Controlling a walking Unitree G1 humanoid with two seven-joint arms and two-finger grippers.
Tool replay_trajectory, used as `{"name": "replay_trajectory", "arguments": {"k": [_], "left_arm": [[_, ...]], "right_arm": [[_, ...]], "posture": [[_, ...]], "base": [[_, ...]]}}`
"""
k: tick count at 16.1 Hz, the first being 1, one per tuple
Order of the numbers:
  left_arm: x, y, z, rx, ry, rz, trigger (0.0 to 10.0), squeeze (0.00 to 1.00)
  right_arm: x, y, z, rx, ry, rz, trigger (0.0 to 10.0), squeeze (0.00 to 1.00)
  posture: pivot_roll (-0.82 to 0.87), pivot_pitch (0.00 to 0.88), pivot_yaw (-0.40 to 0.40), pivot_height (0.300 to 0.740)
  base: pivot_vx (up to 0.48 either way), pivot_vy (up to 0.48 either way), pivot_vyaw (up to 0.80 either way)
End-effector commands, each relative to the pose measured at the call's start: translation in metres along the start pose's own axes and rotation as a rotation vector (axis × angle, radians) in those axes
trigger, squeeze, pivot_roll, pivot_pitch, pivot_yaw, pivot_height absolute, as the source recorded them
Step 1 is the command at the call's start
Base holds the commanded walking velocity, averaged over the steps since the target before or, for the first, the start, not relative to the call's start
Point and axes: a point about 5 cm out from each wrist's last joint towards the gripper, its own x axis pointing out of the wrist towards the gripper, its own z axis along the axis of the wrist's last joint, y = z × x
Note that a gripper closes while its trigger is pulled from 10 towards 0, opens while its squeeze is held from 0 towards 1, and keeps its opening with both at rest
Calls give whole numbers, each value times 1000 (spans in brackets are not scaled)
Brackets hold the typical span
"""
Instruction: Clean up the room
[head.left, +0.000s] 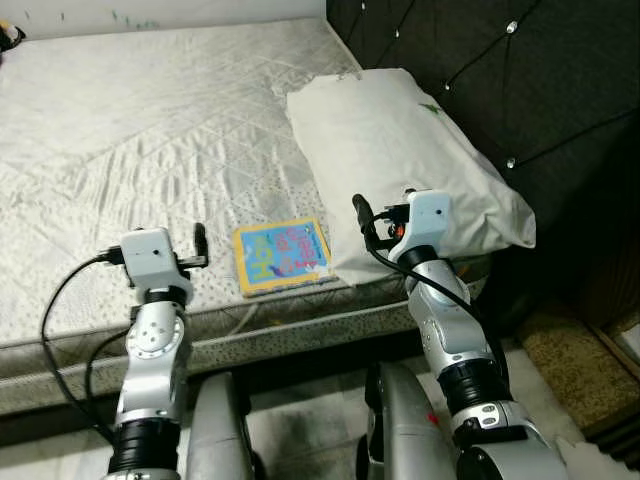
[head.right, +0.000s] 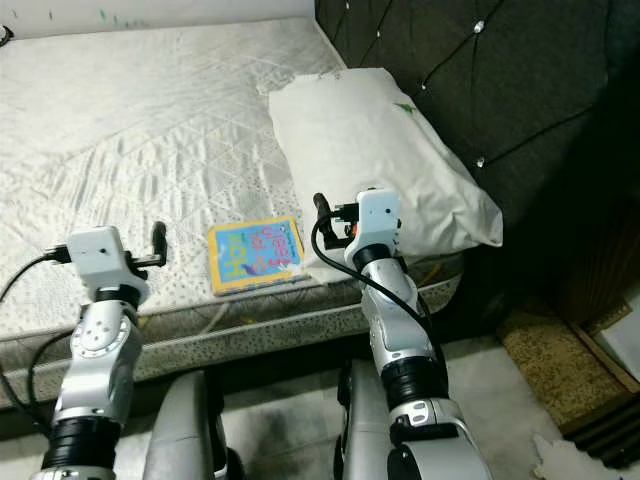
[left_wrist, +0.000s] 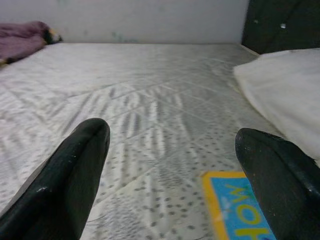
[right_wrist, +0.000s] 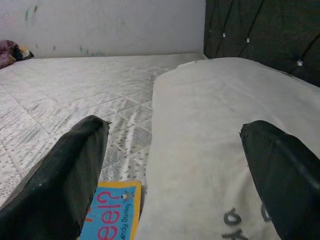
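Left eye view: a bare quilted mattress (head.left: 150, 150) spans the frame, with a dark tufted headboard (head.left: 480, 70) at 1 o'clock. A white pillow (head.left: 400, 160) lies along the headboard side. Just beside its near corner, at about 6 o'clock of the mattress near the front edge, a children's book (head.left: 283, 255) with a yellow border and blue cover lies flat. The left end effector (head.left: 200, 245) is raised over the mattress edge at 8 o'clock, near the book. The right end effector (head.left: 362, 218) sits at the pillow's near corner, at 3 o'clock of the book.

Right eye view: the same layout; a brown mat (head.right: 550, 350) lies on the floor at 4 o'clock.

Left wrist view: the two black fingers (left_wrist: 65, 185) stand wide apart, gripping nothing, over the mattress. The book's corner shows between them toward the right finger. A purple cloth (left_wrist: 22, 37) lies at the mattress's far corner, at 10 o'clock.

Right wrist view: the fingers (right_wrist: 55, 185) are spread wide and empty, with the pillow between them and the book's edge by the left finger.
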Motion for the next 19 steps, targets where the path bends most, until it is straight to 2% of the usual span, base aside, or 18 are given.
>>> {"name": "replay_trajectory", "arguments": {"k": [1, 6, 9, 13, 19], "left_arm": [[-1, -2, -1, 2, 5, -17, 10000, 0], [-4, -5, -7, 18, 46, -12, 10000, 0], [-4, -14, -6, 21, 43, -33, 10000, 0], [-7, -22, -3, -2, 36, -70, 10000, 0], [-3, -29, 6, -47, 21, -104, 10000, 0]], "right_arm": [[3, 0, 3, 3, -16, 3, 10000, 0], [-1, -2, 0, -13, -7, -3, 10000, 0], [-3, -11, -2, -34, 1, -25, 10000, 0], [-7, -15, -3, -38, 3, -59, 10000, 0], [-17, -15, -12, -39, 33, -96, 10000, 0]], "posture": [[-41, 0, 38, 640], [-54, 0, 28, 703], [-56, 0, 23, 740], [-53, 0, 19, 740], [-56, 0, 22, 740]], "base": [[0, 0, 0], [0, 0, 0], [0, 0, 0], [0, 0, 0], [0, 0, 0]]}}
